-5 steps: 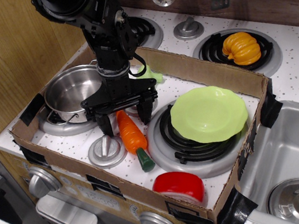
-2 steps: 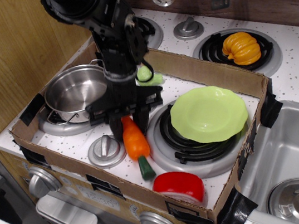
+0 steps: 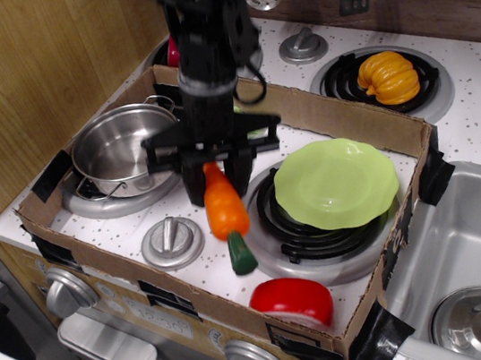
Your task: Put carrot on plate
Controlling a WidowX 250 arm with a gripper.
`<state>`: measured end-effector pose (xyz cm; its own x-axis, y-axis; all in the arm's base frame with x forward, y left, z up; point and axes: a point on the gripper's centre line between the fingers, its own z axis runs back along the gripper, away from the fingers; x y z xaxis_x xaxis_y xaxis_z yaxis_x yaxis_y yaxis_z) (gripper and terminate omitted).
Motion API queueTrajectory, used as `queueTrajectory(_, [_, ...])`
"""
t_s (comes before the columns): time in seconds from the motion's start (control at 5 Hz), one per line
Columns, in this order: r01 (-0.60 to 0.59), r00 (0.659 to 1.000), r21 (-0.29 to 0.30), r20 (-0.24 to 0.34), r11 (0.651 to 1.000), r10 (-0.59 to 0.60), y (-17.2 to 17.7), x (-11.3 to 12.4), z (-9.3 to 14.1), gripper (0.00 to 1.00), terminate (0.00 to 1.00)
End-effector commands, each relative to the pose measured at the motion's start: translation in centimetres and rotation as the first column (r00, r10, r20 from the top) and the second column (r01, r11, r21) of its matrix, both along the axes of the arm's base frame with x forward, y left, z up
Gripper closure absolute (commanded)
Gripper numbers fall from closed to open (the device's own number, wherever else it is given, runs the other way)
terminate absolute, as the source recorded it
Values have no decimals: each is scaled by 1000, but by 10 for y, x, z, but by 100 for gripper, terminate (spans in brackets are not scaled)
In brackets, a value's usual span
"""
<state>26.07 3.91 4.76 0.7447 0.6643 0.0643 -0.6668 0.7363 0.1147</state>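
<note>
The carrot [image 3: 226,210] is orange with a dark green stub pointing down and toward the front. It hangs lifted above the stove top. My gripper [image 3: 216,180] is shut on the carrot's thin end, holding it just left of the front burner. The plate [image 3: 336,183] is light lime green with a wavy rim and rests on that burner, to the right of the carrot. The plate holds nothing.
A steel pot [image 3: 118,149] sits at the left. A stove knob [image 3: 171,240] lies to the left of the carrot. A red object [image 3: 290,301] lies at the front. A cardboard wall [image 3: 331,117] rings the area. A yellow-orange pumpkin [image 3: 389,76] sits on the back burner. A sink [image 3: 472,272] is at right.
My gripper closed on the carrot's thin end and lifted it off the stove top, moving up and a little to the right toward the plate.
</note>
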Motion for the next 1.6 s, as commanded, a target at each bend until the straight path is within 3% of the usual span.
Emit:
queueTrajectory(0.0, [133, 986, 65, 88, 989, -138, -12, 42, 41, 100, 0])
queueTrajectory(0.2, [183, 978, 4, 102, 983, -183, -29, 63, 34, 100, 0])
queueTrajectory(0.4, [156, 978, -45, 144, 987, -148, -53, 70, 27, 100, 0])
queueTrajectory(1.0, [117, 975, -139, 204, 983, -87, -72, 69, -1, 100, 0])
queueTrajectory(1.2, [121, 974, -133, 208, 984, -92, -69, 69, -1, 0, 0])
queueTrajectory(1.4, [109, 976, -109, 200, 988, -85, -69, 70, 1, 0, 0])
